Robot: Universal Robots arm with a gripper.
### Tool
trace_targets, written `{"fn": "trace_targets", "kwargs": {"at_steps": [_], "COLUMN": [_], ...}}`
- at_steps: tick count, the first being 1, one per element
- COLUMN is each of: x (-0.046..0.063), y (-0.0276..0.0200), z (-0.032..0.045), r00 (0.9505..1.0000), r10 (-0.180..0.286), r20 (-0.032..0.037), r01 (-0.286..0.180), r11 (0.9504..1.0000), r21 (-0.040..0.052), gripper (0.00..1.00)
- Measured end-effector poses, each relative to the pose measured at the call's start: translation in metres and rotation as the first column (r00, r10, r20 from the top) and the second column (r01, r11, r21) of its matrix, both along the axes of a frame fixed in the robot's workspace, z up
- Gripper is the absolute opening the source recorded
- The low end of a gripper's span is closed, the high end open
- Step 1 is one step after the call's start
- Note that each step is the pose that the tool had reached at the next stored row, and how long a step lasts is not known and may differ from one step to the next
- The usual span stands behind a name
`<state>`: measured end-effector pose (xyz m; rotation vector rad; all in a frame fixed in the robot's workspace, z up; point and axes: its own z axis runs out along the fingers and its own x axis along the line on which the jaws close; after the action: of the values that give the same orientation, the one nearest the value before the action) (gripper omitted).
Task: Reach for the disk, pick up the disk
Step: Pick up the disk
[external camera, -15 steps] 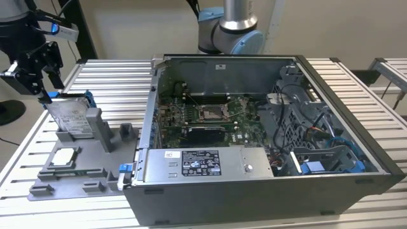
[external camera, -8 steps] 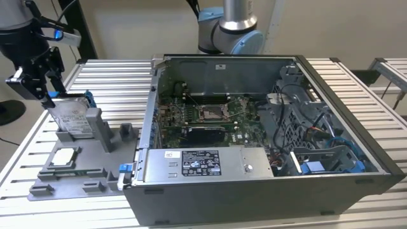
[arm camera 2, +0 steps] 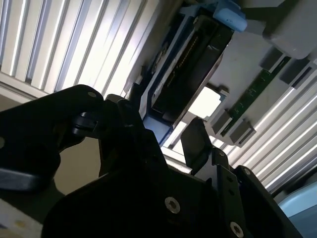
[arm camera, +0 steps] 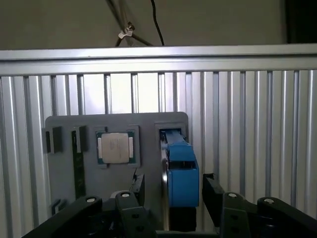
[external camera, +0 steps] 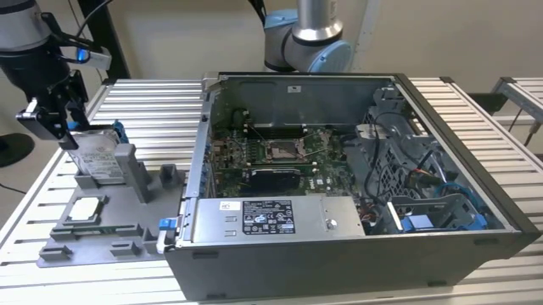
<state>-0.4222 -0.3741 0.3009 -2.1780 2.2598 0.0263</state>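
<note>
Slatted metal table (external camera: 152,108), grey tray (external camera: 110,229), upright disk (external camera: 95,152), white label (external camera: 102,168) illegible, tool (arm camera: 173,186) spread astride disk, seemingly not touching.

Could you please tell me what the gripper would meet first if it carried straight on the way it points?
Most likely the disk: its blue-framed edge lies between the open fingers of the gripper, standing upright in the grey holder. Depth is hard to judge.

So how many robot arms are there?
2. One arm is at the exterior view's left, its gripper at the upright disk; the other arm rises behind the open computer case. More may be hidden.
</note>
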Motion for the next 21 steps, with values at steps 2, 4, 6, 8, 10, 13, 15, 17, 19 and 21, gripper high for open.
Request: {"fn": "trace_targets", "kwargs": {"at_steps": [2, 4, 6, 8, 10, 13, 15, 17, 19, 21], "x": [0.000, -0.001, -0.001, -0.002, -0.003, -0.003, -0.003, -0.003, -0.003, -0.003], "y": [0.0000, -0.0001, 0.0000, 0.0000, -0.0001, 0.0000, 0.0000, 0.0000, -0.0001, 0.0000], "z": [-0.0036, -0.0072, -0.0109, -0.0144, -0.0180, -0.0236, -0.0272, -0.0310, -0.0333, -0.0344], "r00": [1.0000, 1.0000, 1.0000, 1.0000, 0.9999, 0.9999, 0.9998, 0.9998, 0.9998, 0.9998], "r10": [0.003, 0.005, 0.007, 0.009, 0.011, 0.016, 0.018, 0.019, 0.019, 0.019], "r20": [0.0002, 0.0004, 0.0010, 0.0011, 0.0019, 0.0042, 0.0048, 0.0049, 0.0050, 0.0053], "r01": [-0.003, -0.005, -0.007, -0.009, -0.011, -0.016, -0.018, -0.019, -0.019, -0.019], "r11": [1.0000, 1.0000, 1.0000, 1.0000, 0.9999, 0.9999, 0.9998, 0.9998, 0.9997, 0.9995], "r21": [0.0006, 0.0012, 0.0015, 0.0015, 0.0024, 0.0046, 0.0064, 0.0082, 0.0144, 0.0256], "gripper": [1.00, 1.00, 1.00, 1.00, 1.00, 1.00, 1.00, 1.00, 1.00, 1.00]}}
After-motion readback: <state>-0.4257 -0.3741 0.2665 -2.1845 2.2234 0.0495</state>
